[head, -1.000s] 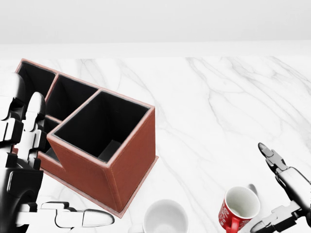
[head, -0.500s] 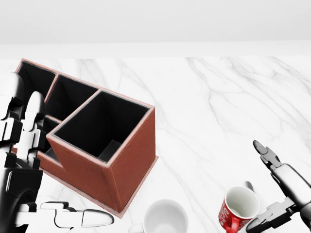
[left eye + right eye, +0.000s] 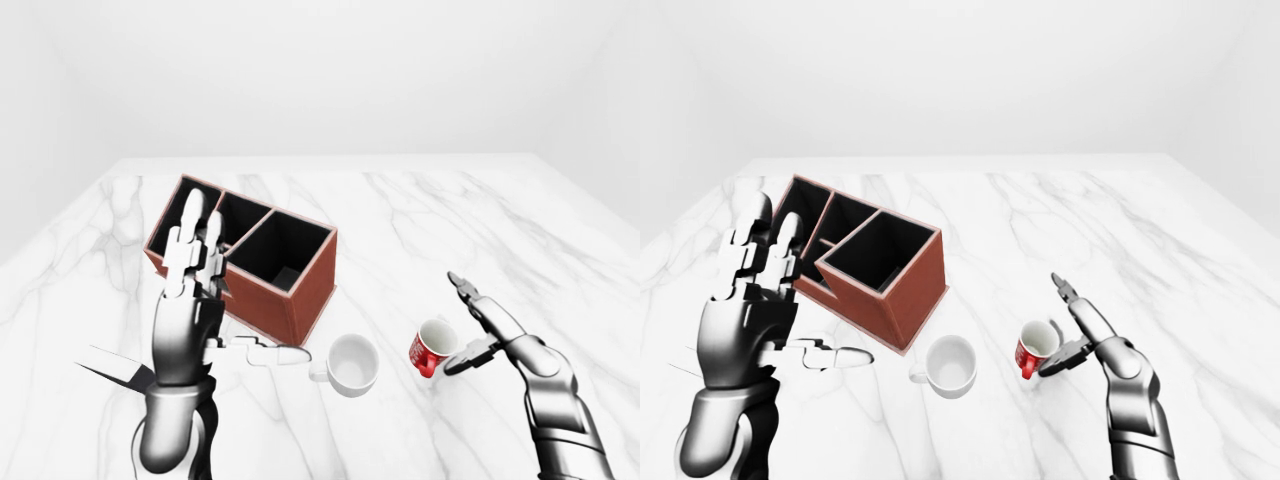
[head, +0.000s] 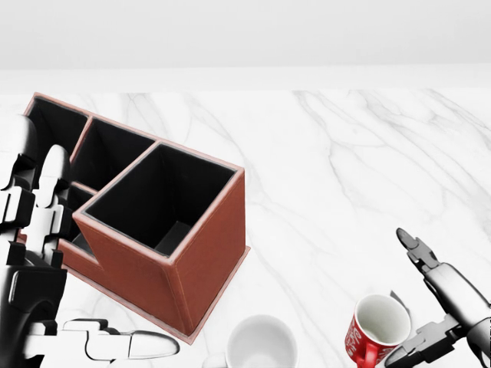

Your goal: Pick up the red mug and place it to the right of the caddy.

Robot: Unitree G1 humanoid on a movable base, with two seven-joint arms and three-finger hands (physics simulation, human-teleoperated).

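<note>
The red mug [image 4: 376, 328] stands upright on the white marble table [image 4: 345, 153], low and right in the head view, its white inside showing. My right hand [image 4: 399, 297] is open just to the mug's right, one finger stretched above its rim and the thumb [image 3: 458, 365] low beside its body. I cannot tell whether the thumb touches the mug. The brown-red caddy [image 4: 211, 261], with several black compartments, sits left of centre. My left hand [image 3: 205, 300] is raised open before the caddy's left part, holding nothing.
A white mug [image 4: 261, 343] stands between the caddy's near corner and the red mug, at the head view's bottom edge. Bare marble stretches to the right of the caddy and above both mugs. The table's far edge [image 3: 330, 160] meets a plain white wall.
My right hand has slid a little left, toward the red mug, its thumb now closer beside the mug's body. The left hand, caddy and both mugs have not moved.
</note>
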